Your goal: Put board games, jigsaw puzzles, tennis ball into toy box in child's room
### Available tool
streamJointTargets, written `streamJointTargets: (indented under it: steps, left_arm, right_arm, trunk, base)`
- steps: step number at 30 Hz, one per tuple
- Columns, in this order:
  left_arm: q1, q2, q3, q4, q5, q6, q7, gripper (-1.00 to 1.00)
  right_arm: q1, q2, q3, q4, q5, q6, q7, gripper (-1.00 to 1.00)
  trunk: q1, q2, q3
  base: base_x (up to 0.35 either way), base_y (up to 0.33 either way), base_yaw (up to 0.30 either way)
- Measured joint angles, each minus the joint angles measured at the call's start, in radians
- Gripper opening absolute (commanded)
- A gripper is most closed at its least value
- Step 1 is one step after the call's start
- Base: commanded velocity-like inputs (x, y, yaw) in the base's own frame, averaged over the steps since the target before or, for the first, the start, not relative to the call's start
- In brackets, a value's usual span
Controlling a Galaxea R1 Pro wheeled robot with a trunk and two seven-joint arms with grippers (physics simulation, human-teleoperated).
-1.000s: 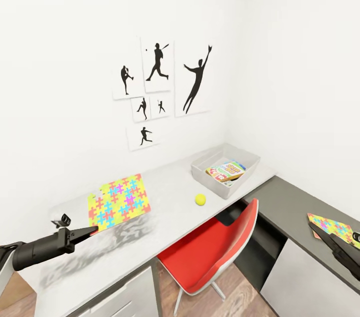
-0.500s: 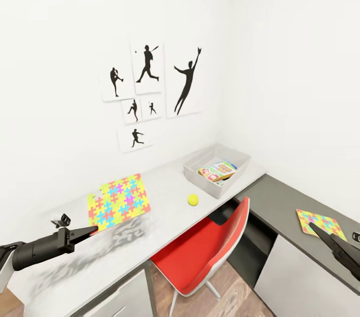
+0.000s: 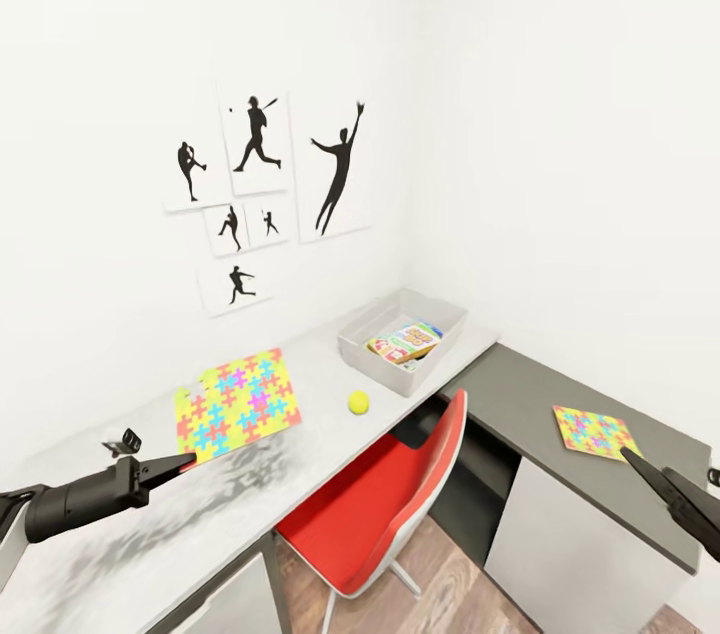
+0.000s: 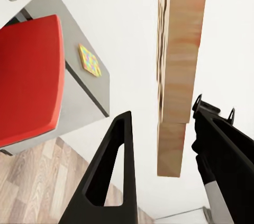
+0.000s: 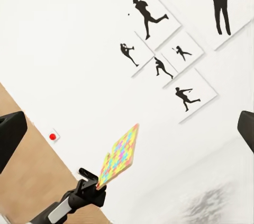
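While the jigsaw puzzle (image 3: pixel 238 403) is riding shut-pinched by one corner in the left gripper (image 3: pixel 183 461) above the table (image 3: pixel 330 439), the view is swinging rightward, bringing the second puzzle (image 3: pixel 594 431) closer in. The right gripper (image 5: pixel 127 128) is hanging spread and empty. The toy box (image 3: pixel 400 342) is waiting beyond the tennis ball (image 3: pixel 358 402).

The desk top (image 3: pixel 300 434) looks smooth, matt pale grey; the chair (image 3: pixel 390 504) is glossy red plastic; the floor (image 3: pixel 440 584) is wood plank; the gripper fingers (image 4: pixel 114 176) are matt black.
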State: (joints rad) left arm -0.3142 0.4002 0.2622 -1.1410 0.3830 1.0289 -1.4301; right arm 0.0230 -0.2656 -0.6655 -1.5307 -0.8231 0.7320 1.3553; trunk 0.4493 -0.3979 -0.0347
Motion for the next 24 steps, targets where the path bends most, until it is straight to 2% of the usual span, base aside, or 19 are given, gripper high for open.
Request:
streamJointTargets:
  steps: [12,19,24]
  left_arm:
    - [0.002,-0.002,0.002,0.005,0.002,-0.01,-0.001,-1.0]
    - [0.004,-0.002,0.002,0.004,0.003,-0.01,-0.001,-1.0]
    - [0.004,-0.002,0.003,0.003,0.003,-0.01,-0.002,-1.0]
  right_arm:
    - [0.0,0.002,-0.002,0.003,0.002,0.0,-0.002,1.0]
    - [0.0,0.003,-0.006,0.003,0.002,0.045,-0.006,1.0]
    - [0.0,0.002,-0.007,0.003,0.002,0.049,-0.006,1.0]
  trunk:
    - [0.0,0.0,0.001]
    - [0.0,0.0,0.001]
    - [0.0,0.0,0.003]
  base:
    - [0.178,-0.168,-0.011]
    - [0.211,-0.135,-0.002]
    - [0.208,-0.217,-0.152]
